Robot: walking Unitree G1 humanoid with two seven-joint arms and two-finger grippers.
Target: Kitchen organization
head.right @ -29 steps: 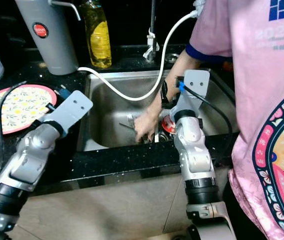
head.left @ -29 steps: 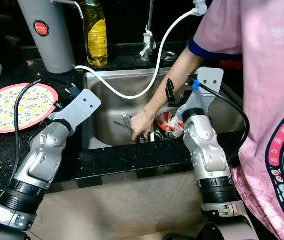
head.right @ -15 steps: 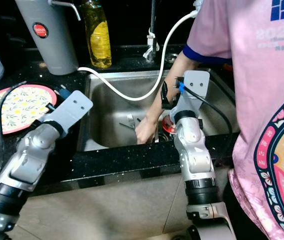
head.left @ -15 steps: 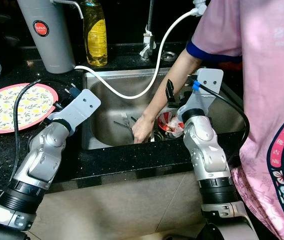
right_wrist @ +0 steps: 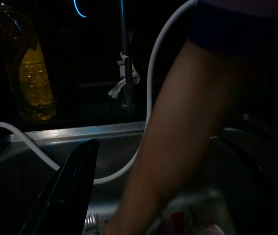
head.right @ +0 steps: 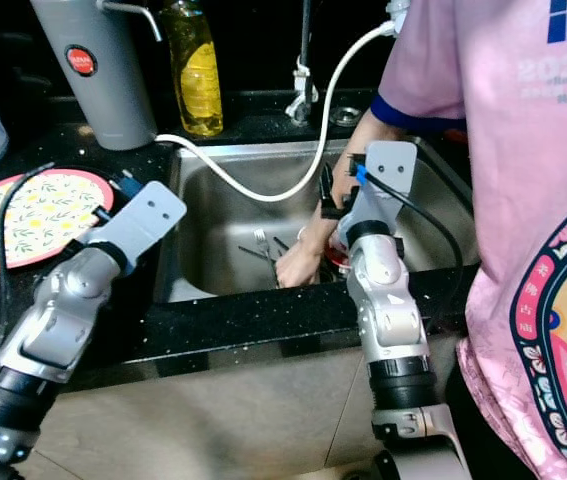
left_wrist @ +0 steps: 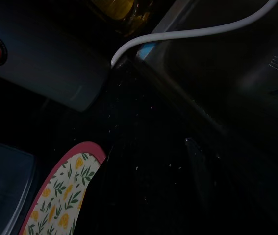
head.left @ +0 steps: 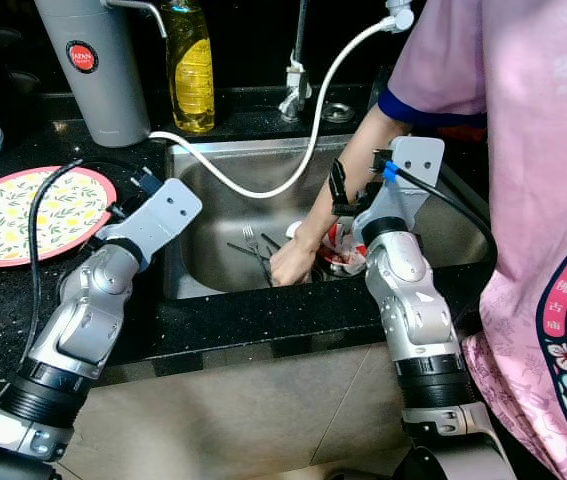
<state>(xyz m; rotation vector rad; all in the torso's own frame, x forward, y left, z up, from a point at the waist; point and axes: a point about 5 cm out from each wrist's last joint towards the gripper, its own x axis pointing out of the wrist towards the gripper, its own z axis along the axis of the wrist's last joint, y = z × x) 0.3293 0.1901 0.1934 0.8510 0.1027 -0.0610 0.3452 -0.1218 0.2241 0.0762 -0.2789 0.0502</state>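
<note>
One steel sink (head.left: 218, 175) sits mid-frame with a couple of forks (head.left: 251, 243) and one red-patterned bowl (head.left: 340, 247) on the bottom. One person's hand (head.left: 291, 262) reaches down beside the bowl. One floral plate (head.left: 23, 213) is at left, with one yellow soap bottle (head.left: 191, 65) and one grey canister (head.left: 98, 70) up top. The right gripper (right_wrist: 153, 191) hangs over the sink, fingers spread apart in front of the person's forearm. Left gripper: holding nothing.

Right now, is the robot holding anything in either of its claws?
No. The right gripper has open fingers over the sink, holding nothing; the left gripper holds nothing either.
</note>
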